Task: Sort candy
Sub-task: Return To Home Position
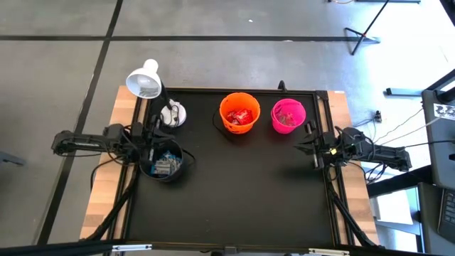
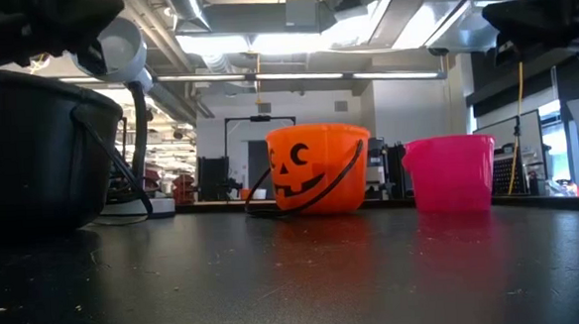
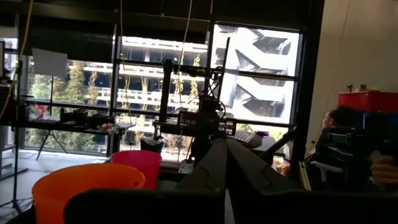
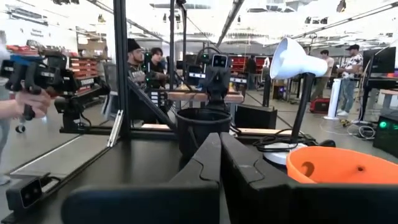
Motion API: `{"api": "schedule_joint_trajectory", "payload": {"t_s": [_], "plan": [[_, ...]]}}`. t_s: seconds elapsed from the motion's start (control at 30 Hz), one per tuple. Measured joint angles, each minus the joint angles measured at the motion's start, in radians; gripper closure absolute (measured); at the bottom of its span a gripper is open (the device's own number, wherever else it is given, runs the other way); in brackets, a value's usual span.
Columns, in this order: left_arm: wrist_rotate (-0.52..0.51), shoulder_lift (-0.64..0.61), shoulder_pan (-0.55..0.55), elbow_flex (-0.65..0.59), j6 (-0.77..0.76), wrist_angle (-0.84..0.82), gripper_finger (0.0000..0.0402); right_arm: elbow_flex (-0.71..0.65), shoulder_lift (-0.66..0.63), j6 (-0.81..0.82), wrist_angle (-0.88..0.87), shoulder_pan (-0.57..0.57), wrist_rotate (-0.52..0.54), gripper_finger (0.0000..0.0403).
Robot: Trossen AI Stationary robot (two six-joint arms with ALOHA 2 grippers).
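Note:
A black bucket (image 1: 165,163) at the table's left holds blue-and-white and silvery candy (image 1: 164,165). An orange pumpkin bucket (image 1: 239,112) at the far middle holds red candy (image 1: 240,116). A pink bucket (image 1: 288,116) stands to its right with a few sweets inside (image 1: 286,118). My left gripper (image 1: 153,135) is shut and empty above the black bucket's far-left rim. My right gripper (image 1: 310,146) is shut and empty near the table's right edge, on the near side of the pink bucket. Both sets of fingers show closed together in the wrist views (image 3: 226,168) (image 4: 220,165).
A white desk lamp (image 1: 146,80) stands at the far left corner, its round base (image 1: 173,114) beside the black bucket. Cables run along both table sides. The dark tabletop (image 1: 242,192) spreads open in the middle and near part. People stand in the room beyond the table.

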Motion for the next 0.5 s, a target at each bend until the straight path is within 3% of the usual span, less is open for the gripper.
{"api": "schedule_joint_trajectory", "payload": {"t_s": [0.23, 0.5], "plan": [[-0.001, 0.000, 0.000, 0.000, -0.004, 0.120, 0.0401, -0.018, 0.000, -0.052, 0.002, 0.000, 0.007, 0.0400], [-0.002, -0.002, 0.000, 0.000, -0.006, 0.131, 0.0401, -0.019, 0.000, -0.002, -0.009, 0.000, 0.105, 0.0400]]}}
